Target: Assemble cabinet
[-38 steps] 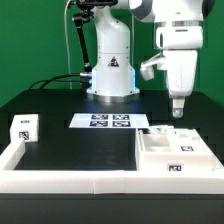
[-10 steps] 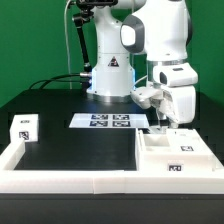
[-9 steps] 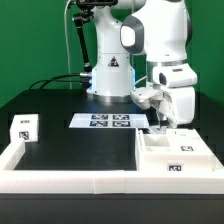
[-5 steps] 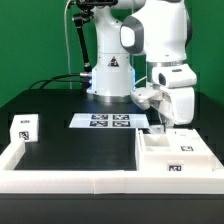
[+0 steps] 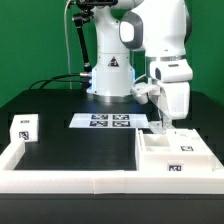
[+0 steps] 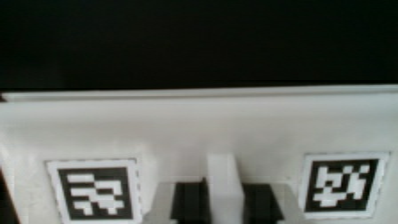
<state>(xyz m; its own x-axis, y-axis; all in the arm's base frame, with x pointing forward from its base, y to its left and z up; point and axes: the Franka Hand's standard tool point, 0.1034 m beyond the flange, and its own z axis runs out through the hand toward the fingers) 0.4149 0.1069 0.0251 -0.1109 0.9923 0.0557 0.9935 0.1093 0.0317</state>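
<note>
The white cabinet parts (image 5: 180, 155) lie in a group at the exterior view's right, with tags on their faces. My gripper (image 5: 160, 124) stands at the far left corner of that group, fingers pointing down. In the wrist view my gripper (image 6: 222, 196) has its two dark fingers (image 6: 185, 200) close on either side of a thin upright white edge of a cabinet panel (image 6: 196, 125). That panel carries two tags. A small white tagged cabinet piece (image 5: 22, 127) sits alone at the exterior view's left.
The marker board (image 5: 105, 121) lies on the black table in front of the robot base (image 5: 110, 75). A low white border wall (image 5: 70, 180) runs along the front and the left side.
The gripper came down from above the cabinet parts to their far left corner, held there, and has now risen slightly and shifted a little to the exterior view's left.
</note>
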